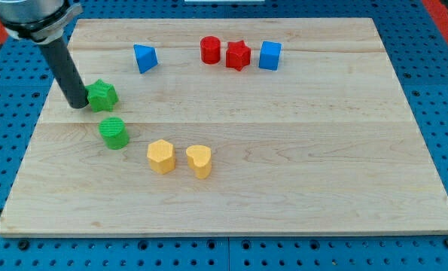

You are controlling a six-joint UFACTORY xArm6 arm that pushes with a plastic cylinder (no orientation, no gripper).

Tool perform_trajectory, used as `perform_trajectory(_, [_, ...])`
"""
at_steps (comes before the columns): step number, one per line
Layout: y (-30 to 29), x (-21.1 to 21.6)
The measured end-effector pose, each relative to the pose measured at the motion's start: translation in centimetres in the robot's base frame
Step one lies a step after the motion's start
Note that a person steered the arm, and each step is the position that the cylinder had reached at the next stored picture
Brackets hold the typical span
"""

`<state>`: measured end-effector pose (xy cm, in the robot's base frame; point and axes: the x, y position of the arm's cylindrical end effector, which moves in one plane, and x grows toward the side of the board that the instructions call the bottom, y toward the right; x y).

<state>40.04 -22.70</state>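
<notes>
My tip [79, 105], the end of a plain dark rod with no jaws and holding nothing, touches the left side of the green star [102, 95] on the pale wooden board [299, 173]. A ribbed green cylinder [114, 133] sits just nearer.

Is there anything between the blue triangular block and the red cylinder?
No. In the camera view, only bare wooden board lies between the blue triangular block and the red cylinder.
</notes>
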Motion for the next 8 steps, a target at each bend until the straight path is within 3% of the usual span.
perform_trajectory(3, [3.2, -1.2])
perform_trajectory(4, [-5.0, 0.0])
perform_trajectory(5, [-6.6, 6.6])
perform_trajectory(6, [-2.8, 16.9])
perform_trajectory(7, [5.1, 21.1])
perform_trajectory(8, [15.2, 17.3])
